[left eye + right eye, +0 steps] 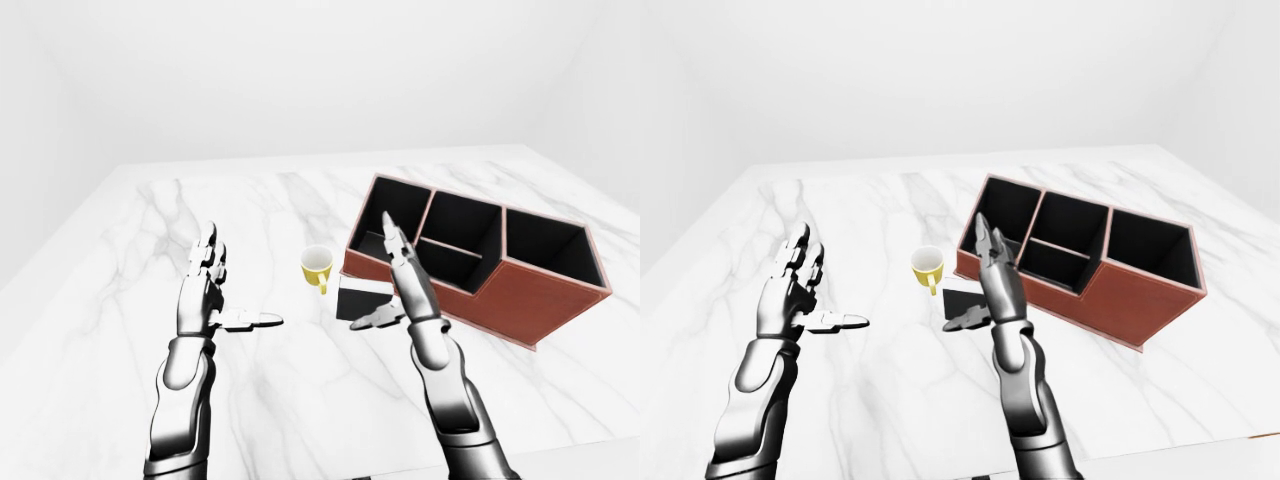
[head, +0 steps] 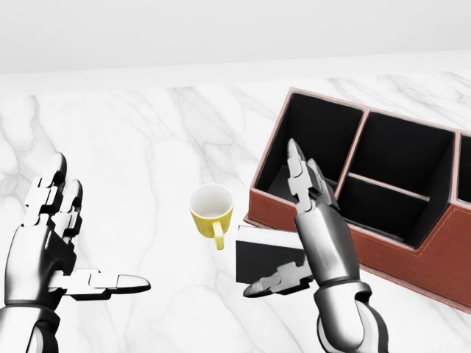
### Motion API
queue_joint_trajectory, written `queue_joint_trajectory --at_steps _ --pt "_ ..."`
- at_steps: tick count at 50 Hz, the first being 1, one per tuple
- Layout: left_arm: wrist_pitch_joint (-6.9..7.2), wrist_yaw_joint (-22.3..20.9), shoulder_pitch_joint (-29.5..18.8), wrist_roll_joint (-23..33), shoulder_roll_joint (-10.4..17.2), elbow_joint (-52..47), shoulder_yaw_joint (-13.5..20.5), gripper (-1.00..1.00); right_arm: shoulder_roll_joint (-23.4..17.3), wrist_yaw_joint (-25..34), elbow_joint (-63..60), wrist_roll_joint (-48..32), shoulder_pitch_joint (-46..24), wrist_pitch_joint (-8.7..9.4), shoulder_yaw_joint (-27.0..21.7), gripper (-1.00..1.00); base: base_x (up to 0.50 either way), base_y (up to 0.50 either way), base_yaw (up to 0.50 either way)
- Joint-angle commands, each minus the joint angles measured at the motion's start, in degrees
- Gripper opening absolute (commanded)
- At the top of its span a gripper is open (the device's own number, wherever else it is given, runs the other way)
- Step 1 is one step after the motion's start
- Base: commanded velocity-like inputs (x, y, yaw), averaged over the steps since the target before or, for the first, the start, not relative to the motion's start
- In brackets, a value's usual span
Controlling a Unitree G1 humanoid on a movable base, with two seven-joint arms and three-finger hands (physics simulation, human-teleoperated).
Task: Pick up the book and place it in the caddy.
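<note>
The book [image 2: 265, 259], a dark volume with a pale top edge, stands on the marble table [image 2: 132, 140] just beside the near-left wall of the brown caddy [image 2: 383, 243], with the yellow mug [image 2: 212, 209] close on its left. The right hand [image 2: 313, 243] hangs over the book's right side with its 3 fingers spread wide, thumb pointing left across the cover and the 2 long fingers reaching toward the caddy's nearest compartment; it has hold of nothing. The left hand [image 2: 51, 235] floats well apart on the left, equally splayed and empty. The grasp looks not yet made, and the risks come from crowding. The book stands upright, so fingers closing from above may skid off the cover or push it along the table rather than grip it. A shove leftward would knock the mug, which looks light enough to tip or roll. A shove rightward would jam the book against the caddy wall, and the long fingers could catch the rim.
</note>
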Motion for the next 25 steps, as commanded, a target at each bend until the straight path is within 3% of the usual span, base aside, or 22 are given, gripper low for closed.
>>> queue_joint_trajectory --at_steps 1,13,25 --pt "-0.58 -0.2 -0.1 -0.4 0.2 0.9 0.3 1.00 1.1 -2.7 4.5 -11.8 -2.6 0.00 2.4 1.00 0.00 0.00 0.00" --pt "-1.04 -0.3 -0.2 -1.0 0.4 1.9 0.8 1.00 2.4 -7.0 8.4 -25.6 -3.6 0.00 5.8 1.00 0.00 0.00 0.00" --pt "-0.48 -0.1 -0.5 -1.3 0.4 2.0 0.7 1.00 3.4 -9.0 15.1 -30.8 -5.9 0.00 5.9 1.00 0.00 0.00 0.00"
